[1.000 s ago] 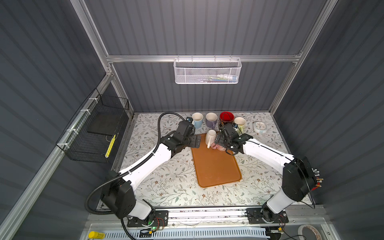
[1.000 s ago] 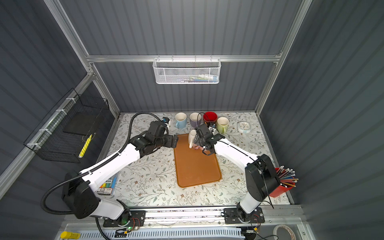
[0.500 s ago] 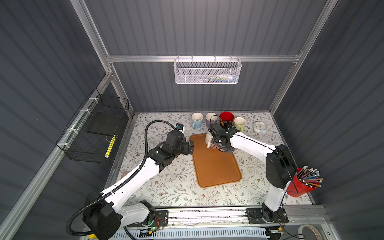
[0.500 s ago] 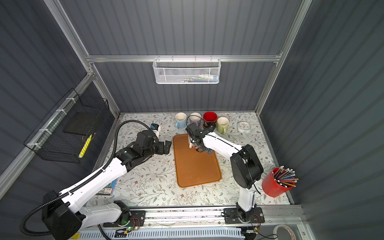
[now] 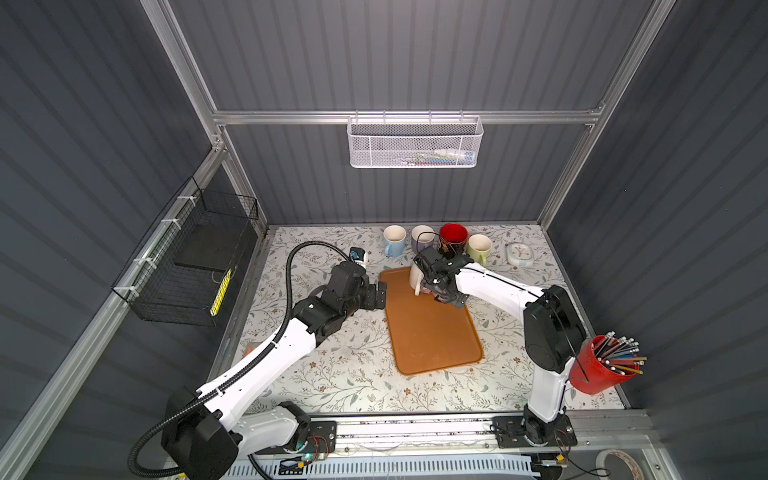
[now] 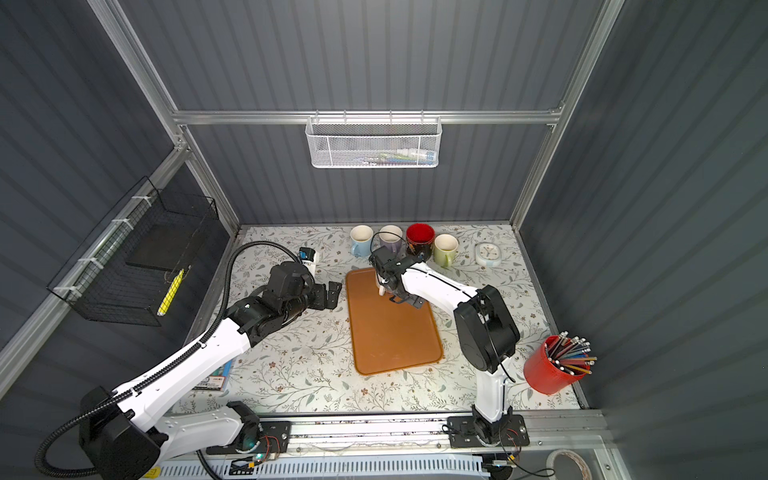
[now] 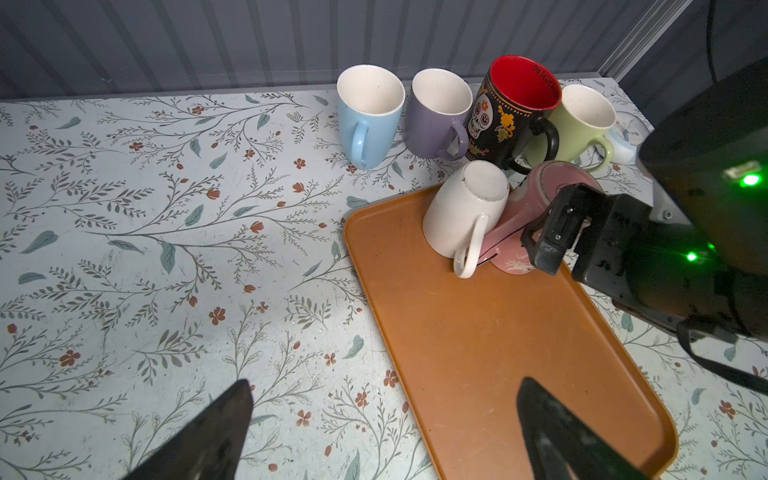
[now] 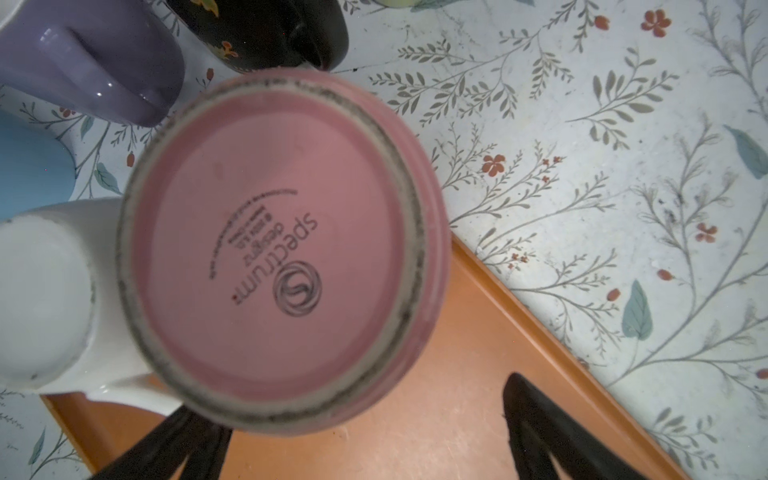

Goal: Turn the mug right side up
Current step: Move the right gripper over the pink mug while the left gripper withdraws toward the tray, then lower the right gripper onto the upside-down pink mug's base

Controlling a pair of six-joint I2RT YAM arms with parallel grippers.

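Observation:
Two mugs stand upside down at the far end of the orange tray [image 5: 432, 332]. They are a white mug [image 7: 461, 216] and, right next to it, a pink mug [image 8: 282, 249] with its printed base up. My right gripper [image 8: 353, 399] hangs open just over the pink mug [image 7: 515, 232]; one finger is beside its wall and the other is partly hidden behind its base rim. In both top views the gripper [image 5: 436, 291] covers most of the pink mug. My left gripper [image 5: 379, 296] [image 7: 386, 386] is open and empty at the tray's left edge, away from the white mug [image 5: 415, 277].
Upright mugs line the back: blue [image 5: 394, 239], purple [image 5: 422, 237], black with a red inside [image 5: 453, 237] and green [image 5: 478, 246]. A small clock [image 5: 519, 253] lies at the back right. A red pencil cup [image 5: 598, 365] stands front right.
My left gripper has drawn back a little at the tray's left edge. The right arm has folded its elbow in, its gripper staying at the pink mug.

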